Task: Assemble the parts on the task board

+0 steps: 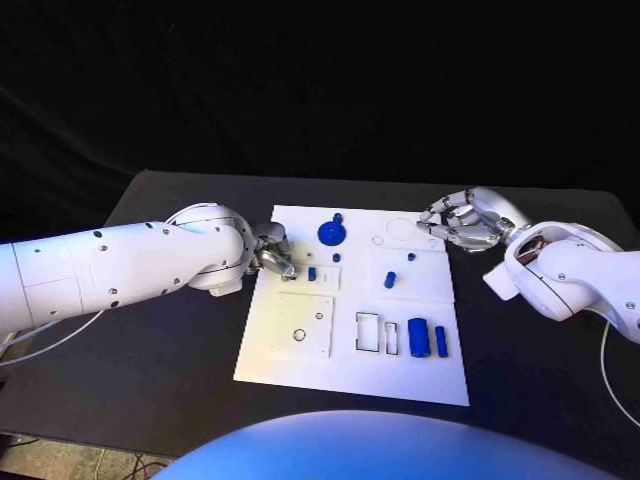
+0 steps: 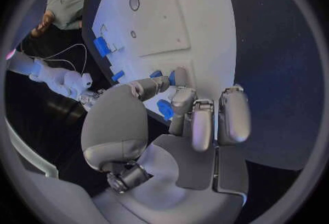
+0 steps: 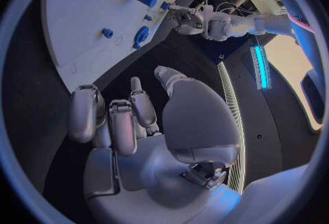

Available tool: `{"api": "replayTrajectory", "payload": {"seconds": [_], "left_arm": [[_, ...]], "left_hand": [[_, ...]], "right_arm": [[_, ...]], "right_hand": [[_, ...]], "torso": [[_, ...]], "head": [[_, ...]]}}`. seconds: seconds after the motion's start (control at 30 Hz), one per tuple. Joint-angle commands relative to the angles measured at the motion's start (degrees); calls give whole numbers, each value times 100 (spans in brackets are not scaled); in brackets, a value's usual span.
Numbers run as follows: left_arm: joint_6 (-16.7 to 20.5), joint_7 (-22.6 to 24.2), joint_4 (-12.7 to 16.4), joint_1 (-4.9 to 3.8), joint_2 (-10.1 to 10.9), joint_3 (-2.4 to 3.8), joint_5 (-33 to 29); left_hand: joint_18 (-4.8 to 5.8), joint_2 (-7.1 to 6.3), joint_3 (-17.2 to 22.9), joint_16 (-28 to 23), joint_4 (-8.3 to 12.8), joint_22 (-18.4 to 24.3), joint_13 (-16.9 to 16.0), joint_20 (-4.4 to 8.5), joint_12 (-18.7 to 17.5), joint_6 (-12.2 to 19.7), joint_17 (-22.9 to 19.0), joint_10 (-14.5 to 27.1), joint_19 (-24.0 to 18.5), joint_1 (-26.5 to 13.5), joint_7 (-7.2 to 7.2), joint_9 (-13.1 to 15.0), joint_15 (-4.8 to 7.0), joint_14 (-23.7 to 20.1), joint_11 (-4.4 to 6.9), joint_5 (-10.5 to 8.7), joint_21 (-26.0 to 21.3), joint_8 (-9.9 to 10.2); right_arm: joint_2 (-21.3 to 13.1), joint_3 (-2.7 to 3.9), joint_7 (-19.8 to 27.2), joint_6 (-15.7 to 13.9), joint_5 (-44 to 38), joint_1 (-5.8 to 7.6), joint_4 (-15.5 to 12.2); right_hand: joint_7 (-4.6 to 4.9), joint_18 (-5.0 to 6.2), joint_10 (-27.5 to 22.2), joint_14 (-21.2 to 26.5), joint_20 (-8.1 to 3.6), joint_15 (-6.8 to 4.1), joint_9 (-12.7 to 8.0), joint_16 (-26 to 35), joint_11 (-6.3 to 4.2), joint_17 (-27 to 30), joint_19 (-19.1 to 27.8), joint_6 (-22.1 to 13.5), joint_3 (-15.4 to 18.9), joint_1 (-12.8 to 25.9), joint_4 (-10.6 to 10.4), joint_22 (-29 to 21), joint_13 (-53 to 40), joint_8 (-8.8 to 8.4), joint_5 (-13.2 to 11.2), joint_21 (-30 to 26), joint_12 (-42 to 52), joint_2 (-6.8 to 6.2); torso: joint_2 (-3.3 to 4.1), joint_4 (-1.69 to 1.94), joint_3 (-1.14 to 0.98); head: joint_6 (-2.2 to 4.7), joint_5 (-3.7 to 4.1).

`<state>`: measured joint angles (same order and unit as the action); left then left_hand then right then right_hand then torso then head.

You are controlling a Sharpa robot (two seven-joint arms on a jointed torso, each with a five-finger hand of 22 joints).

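On the flat white task board (image 1: 352, 370), a round blue disc part (image 1: 330, 234) and a few small blue parts appear seated, others lie loose, a small blue piece (image 2: 165, 109) is pinched by the left hand (image 1: 271, 252), and the right hand (image 1: 462, 222) is curled, holding nothing.

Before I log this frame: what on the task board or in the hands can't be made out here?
- Left hand, head view: its fingers cover the board's edge; whether it pinches the small blue part is unclear in the left wrist view.
- Right hand, head view: fingers curled beside the task board; the palm's inside is hidden.
- Small blue pegs, head view: too small to tell seated from loose.
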<state>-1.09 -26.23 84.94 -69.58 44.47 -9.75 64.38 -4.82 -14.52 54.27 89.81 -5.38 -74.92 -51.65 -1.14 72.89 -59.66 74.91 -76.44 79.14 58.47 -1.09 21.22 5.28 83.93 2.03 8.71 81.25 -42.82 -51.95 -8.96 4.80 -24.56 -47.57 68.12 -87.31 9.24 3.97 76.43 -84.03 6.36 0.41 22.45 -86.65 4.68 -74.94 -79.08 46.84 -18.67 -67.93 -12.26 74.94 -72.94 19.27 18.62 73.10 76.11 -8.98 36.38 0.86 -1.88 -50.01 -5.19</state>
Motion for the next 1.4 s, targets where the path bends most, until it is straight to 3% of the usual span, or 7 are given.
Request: {"api": "replayTrajectory", "payload": {"seconds": [0.03,0.4,1.0,1.17,1.4], "left_arm": [[-97,-51,-9,23,-29,-18,64],[-18,-69,-75,23,-55,-18,78],[-193,-103,-168,21,-60,-17,73],[-199,-106,-168,21,-45,-17,73],[-150,-106,-136,21,-1,-4,77]], "left_hand": [[107,144,437,19,429,-82,-7,-7,30,-67,1509,-169,31,53,45,-12,35,607,110,-10,19,-14],[104,145,-55,19,-6,-70,41,3,27,-83,1509,-154,25,-56,76,-50,51,607,131,-84,2,30],[104,-42,-1062,19,-787,-65,49,22,68,-146,1509,-123,32,-2,108,-136,69,607,155,-89,-14,127],[104,10,-1612,19,-1101,-66,45,26,88,-180,1509,-121,35,209,113,-186,76,607,158,-77,-18,185],[99,236,-2542,19,-1150,-50,66,20,98,-247,1509,-113,24,110,108,-274,69,607,150,-46,-33,292]], "right_arm": [[2,0,52,41,-20,-7,-7],[0,0,56,39,-20,-9,-7],[-15,0,55,34,-20,-10,-11],[-19,0,56,32,-20,-10,-11],[-23,0,59,29,-20,-12,-11]], "right_hand": [[-7,57,1,-370,-16,-25,-5,28,-30,-510,2,-49,1,40,-32,112,2,33,27,-14,20,-6],[-7,60,-2,-370,-17,-26,-7,29,-30,-508,9,-51,4,39,-39,103,6,36,28,-27,17,-7],[-7,60,-2,-370,-17,-26,-7,29,-30,-508,9,-51,4,39,-39,103,6,36,28,-27,17,-7],[-7,60,-2,-370,-17,-26,-7,29,-30,-508,9,-51,4,39,-39,103,6,36,28,-27,17,-7],[-7,61,-6,-369,-17,-26,-8,31,-30,-503,10,-54,8,40,-44,102,11,38,28,-30,14,-9]], "torso": [[3,-1,0],[1,2,0],[0,3,4],[1,2,2],[3,1,6]], "head": [[1,1],[2,16],[14,33],[15,34],[27,39]]}}
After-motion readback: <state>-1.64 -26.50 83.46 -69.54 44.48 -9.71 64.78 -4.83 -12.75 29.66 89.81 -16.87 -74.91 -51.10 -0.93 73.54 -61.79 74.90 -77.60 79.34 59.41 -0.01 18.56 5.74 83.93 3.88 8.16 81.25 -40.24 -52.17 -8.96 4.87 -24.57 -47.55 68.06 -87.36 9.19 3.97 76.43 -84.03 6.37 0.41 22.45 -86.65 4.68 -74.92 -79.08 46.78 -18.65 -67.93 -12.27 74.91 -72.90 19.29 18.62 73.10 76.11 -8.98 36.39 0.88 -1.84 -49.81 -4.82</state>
